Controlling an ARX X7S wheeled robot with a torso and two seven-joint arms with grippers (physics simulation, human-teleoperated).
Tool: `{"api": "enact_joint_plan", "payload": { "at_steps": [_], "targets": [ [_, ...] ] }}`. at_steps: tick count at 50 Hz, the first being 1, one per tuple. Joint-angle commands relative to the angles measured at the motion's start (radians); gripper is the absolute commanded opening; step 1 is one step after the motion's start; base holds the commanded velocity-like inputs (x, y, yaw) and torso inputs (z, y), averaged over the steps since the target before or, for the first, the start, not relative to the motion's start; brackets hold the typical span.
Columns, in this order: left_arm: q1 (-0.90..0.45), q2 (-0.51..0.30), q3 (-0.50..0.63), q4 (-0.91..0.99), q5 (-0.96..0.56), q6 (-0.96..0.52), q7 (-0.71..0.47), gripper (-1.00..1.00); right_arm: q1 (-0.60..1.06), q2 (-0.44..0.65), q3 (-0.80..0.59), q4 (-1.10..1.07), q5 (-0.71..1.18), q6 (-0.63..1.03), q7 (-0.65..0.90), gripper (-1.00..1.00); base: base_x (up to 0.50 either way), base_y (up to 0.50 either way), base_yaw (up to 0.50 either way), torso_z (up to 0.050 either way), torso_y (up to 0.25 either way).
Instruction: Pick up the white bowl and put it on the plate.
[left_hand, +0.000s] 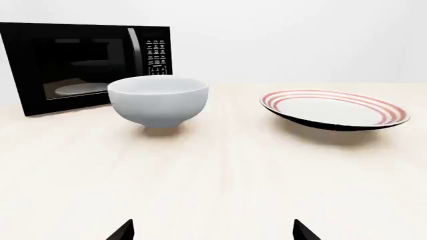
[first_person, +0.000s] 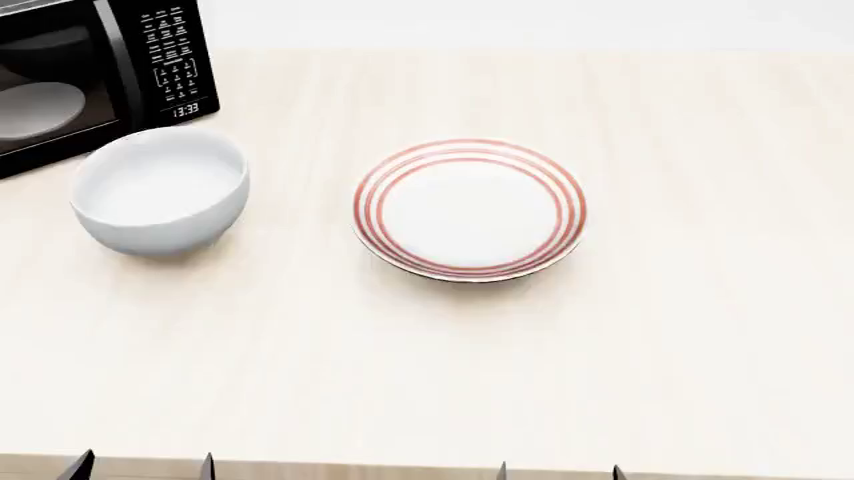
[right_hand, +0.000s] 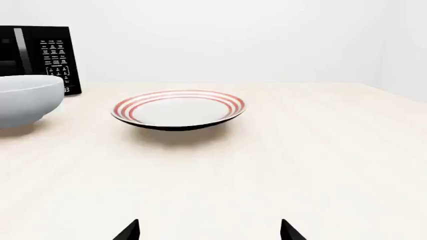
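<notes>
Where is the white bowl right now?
In the head view, the white bowl sits on the table's left side, just in front of the microwave and left of the red-ringed plate, not touching it.

Black glass-door microwave (first_person: 94, 75) cut by head view's top-left edge; both grippers only dark fingertip slivers (first_person: 80, 466) at bottom edge.

Simulated kitchen: black microwave (first_person: 94, 75) on pale wood counter (first_person: 534, 380), with bowl (first_person: 160, 195) and plate (first_person: 470, 208) as tableware, blank white wall behind.
</notes>
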Motion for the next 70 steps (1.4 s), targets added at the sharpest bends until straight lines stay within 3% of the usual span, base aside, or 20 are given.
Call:
{"api": "enact_joint_plan", "payload": {
  "at_steps": [1,17,18,20,21,22,23,24,26,28,31,33,37,49,70],
  "targets": [
    [0.001,-0.016,0.018,0.002,-0.015,0.000,-0.018,1.00,-0.002,0.015,-0.021,-0.005,0.017,0.002,0.019,1.00,0.00,0.00,0.00,0.000,0.000],
    [0.007,-0.058,0.071,0.007,-0.027,0.011,-0.063,1.00,-0.004,0.054,-0.066,-0.009,0.053,0.003,0.059,1.00,0.00,0.00,0.00,0.000,0.000],
    [0.009,-0.013,0.016,0.000,0.010,0.013,-0.014,1.00,0.000,0.010,-0.015,0.000,0.011,0.008,0.007,1.00,0.00,0.00,0.00,0.000,0.000],
    [0.055,-0.015,-0.005,-0.016,-0.047,0.061,-0.016,1.00,0.000,0.015,-0.019,-0.005,0.030,0.027,0.013,1.00,0.00,0.00,0.00,0.000,0.000],
    [0.075,-0.022,-0.004,-0.087,-0.069,0.154,0.003,1.00,0.002,0.020,-0.025,0.003,0.034,0.016,0.016,1.00,0.00,0.00,0.00,0.000,0.000],
    [0.060,-0.045,0.035,-0.070,0.024,0.050,-0.023,1.00,0.006,0.024,-0.031,0.011,0.038,0.017,0.019,1.00,0.00,0.00,0.00,0.000,0.000],
    [0.008,-0.055,0.051,-0.098,0.028,0.182,-0.010,1.00,0.021,0.029,-0.048,0.020,0.030,0.027,0.018,1.00,0.00,0.00,0.00,0.000,0.000],
    [-0.024,-0.055,0.058,-0.126,0.099,0.149,-0.063,1.00,0.025,0.032,-0.054,0.022,0.030,0.034,0.021,1.00,0.00,0.00,0.00,0.000,0.000],
    [-0.044,-0.037,0.028,-0.119,-0.038,0.092,-0.012,1.00,0.011,0.038,-0.066,0.001,0.034,0.046,0.024,1.00,0.00,0.00,0.00,0.000,0.000],
    [-0.029,-0.049,0.031,-0.133,0.021,0.141,-0.068,1.00,-0.011,0.048,-0.073,-0.026,0.035,0.048,0.027,1.00,0.00,0.00,0.00,0.000,0.000],
    [-0.017,-0.050,-0.003,-0.061,-0.052,0.097,-0.069,1.00,-0.019,0.058,-0.083,-0.086,0.025,0.056,0.040,1.00,0.00,0.00,0.00,0.000,0.000],
    [-0.005,-0.067,0.020,-0.023,0.059,0.145,-0.128,1.00,-0.035,0.067,-0.108,-0.155,-0.025,0.056,0.062,1.00,0.00,0.00,0.00,0.000,0.000],
    [0.005,-0.081,0.022,0.113,0.070,0.101,-0.133,1.00,-0.053,0.095,-0.170,-0.269,-0.172,0.084,0.102,1.00,0.00,0.00,0.00,0.000,0.000],
    [0.041,-0.095,0.011,0.475,0.018,-0.079,-0.139,1.00,-0.096,0.094,-0.166,-0.589,-0.197,0.172,0.129,1.00,0.00,0.00,0.00,0.000,0.000],
    [0.040,-0.122,0.023,0.523,-0.018,-0.111,-0.164,1.00,-0.103,0.118,-0.164,-0.604,-0.152,0.131,0.176,1.00,0.08,0.00,0.00,0.000,0.000]
  ]
}}
